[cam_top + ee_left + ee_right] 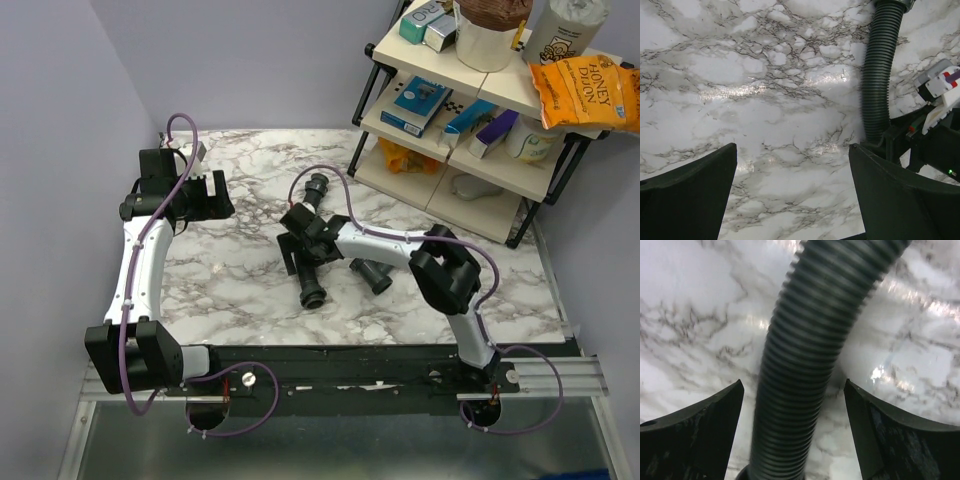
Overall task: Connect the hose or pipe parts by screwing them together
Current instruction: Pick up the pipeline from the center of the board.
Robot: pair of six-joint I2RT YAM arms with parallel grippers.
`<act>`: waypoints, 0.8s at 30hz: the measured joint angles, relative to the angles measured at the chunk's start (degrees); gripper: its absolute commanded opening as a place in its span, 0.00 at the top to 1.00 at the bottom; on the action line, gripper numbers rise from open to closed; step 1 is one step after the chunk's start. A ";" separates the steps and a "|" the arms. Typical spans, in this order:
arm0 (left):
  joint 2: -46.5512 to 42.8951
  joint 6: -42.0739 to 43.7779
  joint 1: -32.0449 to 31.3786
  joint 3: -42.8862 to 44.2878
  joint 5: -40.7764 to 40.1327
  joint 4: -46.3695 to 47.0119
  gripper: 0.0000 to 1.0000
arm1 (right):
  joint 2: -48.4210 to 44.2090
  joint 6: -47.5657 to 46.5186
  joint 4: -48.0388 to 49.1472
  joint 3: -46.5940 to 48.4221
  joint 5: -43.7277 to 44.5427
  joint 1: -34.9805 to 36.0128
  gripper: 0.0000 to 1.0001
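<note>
**Right jaws straddle hose at centre**

The marble table (230, 275) fills the middle of the overhead frame, and a shelf (480, 175) stands at upper right. The hose (308, 281) lies at centre, between the wide-spread jaws of the right gripper (792, 385), which touch nothing. The left gripper (792, 150), upper left, gapes empty. A bag (585, 95) reads "HONEY DIJON". The fitting (373, 275) lies just right of the hose.

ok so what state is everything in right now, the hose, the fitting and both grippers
hose: lying on the table, not joined to the fitting
y-fitting: lying on the table apart from the hose, untouched
left gripper: open, empty, over bare marble
right gripper: open, straddling the hose with a gap on each side, not gripping
</note>
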 measured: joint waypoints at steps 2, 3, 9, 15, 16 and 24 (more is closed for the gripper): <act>0.00 0.00 0.02 0.00 0.04 0.13 0.01 | -2.58 0.22 0.02 -3.43 -0.48 0.42 0.11; 0.00 0.00 0.04 0.00 0.04 0.24 0.01 | -3.82 0.33 -0.07 -4.92 -0.72 0.63 0.12; -0.04 0.59 0.04 0.00 0.04 0.31 0.01 | -9.25 0.33 -0.04 -10.78 -3.02 1.97 0.24; -1.53 1.49 0.04 -0.57 0.00 0.50 0.01 | -11.13 0.42 -0.04 -13.92 -6.43 3.48 0.49; -1.68 1.53 0.04 -0.57 -0.02 0.52 0.01 | -11.13 0.59 -0.04 -13.99 -7.19 3.72 0.50; -1.92 2.32 0.04 -0.57 -1.33 0.70 0.01 | -4.74 0.15 -2.51 -2.49 -12.68 7.80 0.17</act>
